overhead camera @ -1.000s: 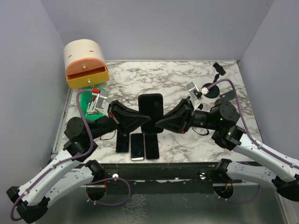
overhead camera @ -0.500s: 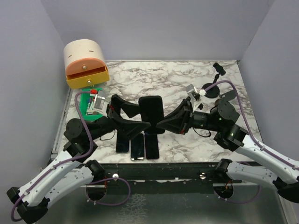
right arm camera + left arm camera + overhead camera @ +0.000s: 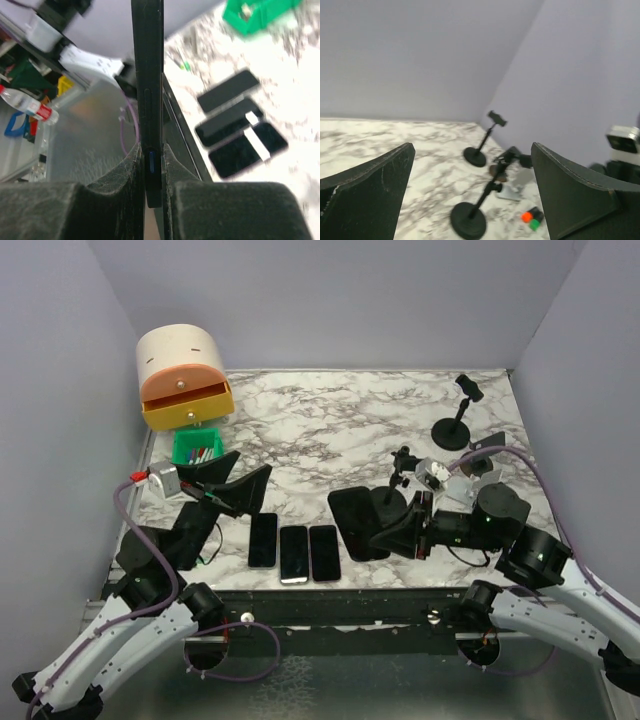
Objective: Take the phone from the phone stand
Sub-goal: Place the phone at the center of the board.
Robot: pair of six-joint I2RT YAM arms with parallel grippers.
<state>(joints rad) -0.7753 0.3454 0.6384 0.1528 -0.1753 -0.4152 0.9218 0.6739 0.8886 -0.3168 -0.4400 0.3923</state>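
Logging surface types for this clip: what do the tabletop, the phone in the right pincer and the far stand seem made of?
The tabletop looks like marble, white with grey veins, possibly laminate. The phone has a smooth black face, likely glass; its edge in the right wrist view is dark with a side button. The far stand is matte black, plastic or painted metal.
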